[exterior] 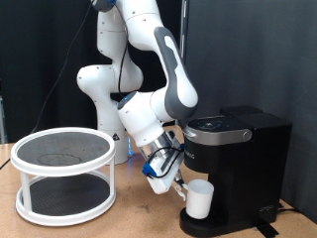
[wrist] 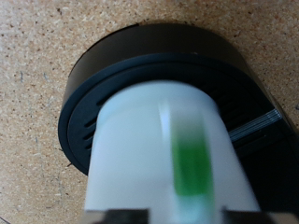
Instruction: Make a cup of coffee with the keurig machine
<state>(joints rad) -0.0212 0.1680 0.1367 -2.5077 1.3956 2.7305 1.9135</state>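
the gripper [exterior: 181,185], fingers closed on the cup [exterior: 201,198], holds it over the drip base of the keurig machine [exterior: 238,159]; the mug looks rigid, light, smooth-walled, best gripped at its handle.

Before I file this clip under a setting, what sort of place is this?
Probably a robotics lab bench, not a kitchen: black curtains behind, a cork-textured tabletop, and a white two-tier round rack. The end effector holds the cup at the keurig machine drip base.
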